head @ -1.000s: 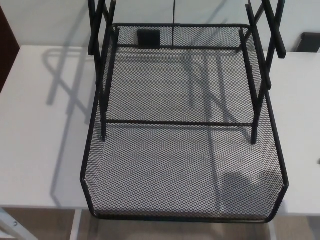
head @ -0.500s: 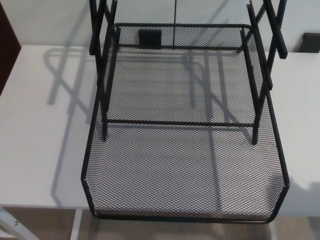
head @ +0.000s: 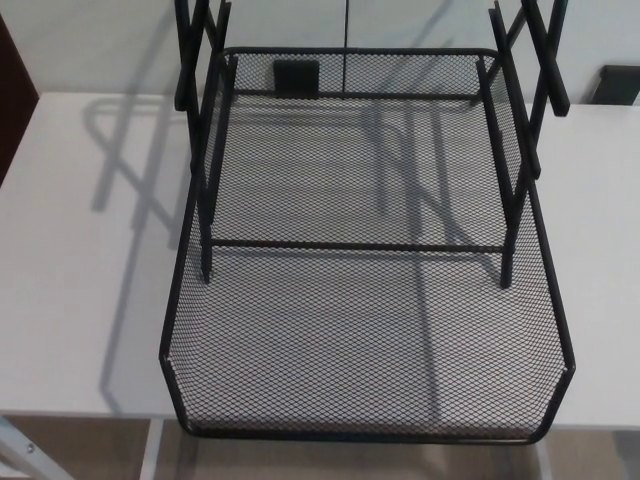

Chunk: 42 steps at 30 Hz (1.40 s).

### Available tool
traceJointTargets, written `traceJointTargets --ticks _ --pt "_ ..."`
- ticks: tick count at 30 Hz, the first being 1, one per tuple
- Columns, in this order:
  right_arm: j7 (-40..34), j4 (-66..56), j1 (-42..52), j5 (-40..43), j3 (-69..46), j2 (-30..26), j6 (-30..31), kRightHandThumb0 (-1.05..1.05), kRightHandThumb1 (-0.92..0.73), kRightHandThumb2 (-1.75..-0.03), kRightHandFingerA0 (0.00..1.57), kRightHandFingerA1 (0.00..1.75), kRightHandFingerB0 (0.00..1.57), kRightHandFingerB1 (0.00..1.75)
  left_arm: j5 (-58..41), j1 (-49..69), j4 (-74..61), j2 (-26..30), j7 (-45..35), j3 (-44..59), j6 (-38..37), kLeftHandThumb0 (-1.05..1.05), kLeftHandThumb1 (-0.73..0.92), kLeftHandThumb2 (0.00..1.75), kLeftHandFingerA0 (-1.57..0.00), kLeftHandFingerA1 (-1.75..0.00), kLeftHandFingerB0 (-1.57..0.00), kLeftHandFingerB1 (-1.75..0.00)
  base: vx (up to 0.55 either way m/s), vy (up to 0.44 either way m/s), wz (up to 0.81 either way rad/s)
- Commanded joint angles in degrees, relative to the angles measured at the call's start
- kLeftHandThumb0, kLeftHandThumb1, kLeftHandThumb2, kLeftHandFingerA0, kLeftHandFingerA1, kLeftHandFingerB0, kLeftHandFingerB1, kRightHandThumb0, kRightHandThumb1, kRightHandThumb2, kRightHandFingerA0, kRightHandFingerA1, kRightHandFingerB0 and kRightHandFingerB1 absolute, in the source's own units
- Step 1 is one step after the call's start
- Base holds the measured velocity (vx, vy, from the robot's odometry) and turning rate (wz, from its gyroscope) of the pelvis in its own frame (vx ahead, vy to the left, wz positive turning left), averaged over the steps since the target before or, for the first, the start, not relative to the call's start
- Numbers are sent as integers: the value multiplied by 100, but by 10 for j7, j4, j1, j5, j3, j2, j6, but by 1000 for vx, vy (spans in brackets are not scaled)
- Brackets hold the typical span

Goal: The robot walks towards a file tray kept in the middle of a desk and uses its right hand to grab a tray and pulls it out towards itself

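On the white desk (head: pixel 80 250) our black wire-mesh tray (head: pixel 365 435) overhangs; pull seems done; neither hand visible.

A dark, rounded shadow that lay on the near right corner of the black mesh tray (head: pixel 365 340) 1.0 s ago has gone; 0.5 s ago it still lay across that corner and the white desk (head: pixel 70 250) just right of it, and now both the mesh and the desk there are evenly lit. The whole view has also shifted very slightly, so the camera moved a little.
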Motion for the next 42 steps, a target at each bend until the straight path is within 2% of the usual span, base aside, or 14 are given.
traceJointTargets --ticks 1,5,8,12,13,16,17,21,23,30,31,32,34,42 --pt "151 259 -27 85 123 11 -70 -29 -57 -57 112 90 102 61 40 -12 14 45 -19 -20 7 -44 48 67 -34 -46 -15 -37 0 0 0" --pt "100 394 -127 -3 220 28 -59 -33 -60 -58 111 64 101 59 37 -10 14 44 -18 -17 3 -45 48 68 -34 -47 -15 -38 0 0 0" --pt "55 488 -199 -30 256 54 -50 -47 -52 -83 68 61 45 51 31 -7 16 40 -12 -11 5 -46 50 69 -30 -45 -15 -38 0 0 0" --pt "42 510 -262 -1 263 94 -11 -51 -65 -61 34 38 35 37 11 -11 22 29 -4 6 7 -43 51 68 -28 -45 -14 -37 0 0 0" --pt "60 496 -277 22 259 107 9 -30 -48 -100 9 50 9 48 12 -15 22 25 8 10 16 -44 51 69 -27 -45 -16 -37 0 0 0" --pt "72 465 -293 27 280 112 22 -37 -46 -101 1 48 0 44 2 -22 24 18 16 21 31 -47 54 71 -21 -43 -13 -37 0 0 0" --pt "71 444 -300 27 287 115 37 -67 -70 -61 9 30 16 31 -5 -27 29 12 21 28 37 -48 54 71 -19 -42 -12 -37 0 0 0" --pt "29 384 -322 30 295 146 138 -79 -59 -92 0 27 3 24 -15 -41 44 -7 37 45 43 -56 59 71 -15 -40 -12 -36 0 0 0" --pt "21 376 -325 32 295 155 153 -78 -60 -93 0 28 3 25 -9 -39 42 -9 43 46 42 -33 50 101 -2 -49 0 -48 0 0 0" --pt "-38 508 -350 40 297 161 74 -77 -58 -92 1 32 2 26 -47 -45 54 -43 20 74 57 -35 49 102 -2 -50 0 -48 0 0 0" --pt "-39 516 -348 40 301 159 62 -74 -57 -91 0 34 2 29 -48 -52 65 -46 17 75 59 -64 71 62 -13 -33 -12 -28 0 0 0" --pt "-40 528 -347 43 303 157 50 -71 -54 -88 0 33 2 28 -49 -60 73 -51 16 76 67 -36 47 102 -1 -49 0 -48 0 0 0" --pt "-48 551 -347 49 306 155 32 -66 -67 -62 6 30 5 24 -52 -71 77 -68 17 74 85 -74 55 90 -2 -43 -7 -37 0 0 0" --pt "-63 581 -342 73 314 171 -19 -71 -52 -87 0 35 2 29 -44 -74 83 -135 28 48 95 -66 59 94 -1 -42 -1 -38 0 0 0"
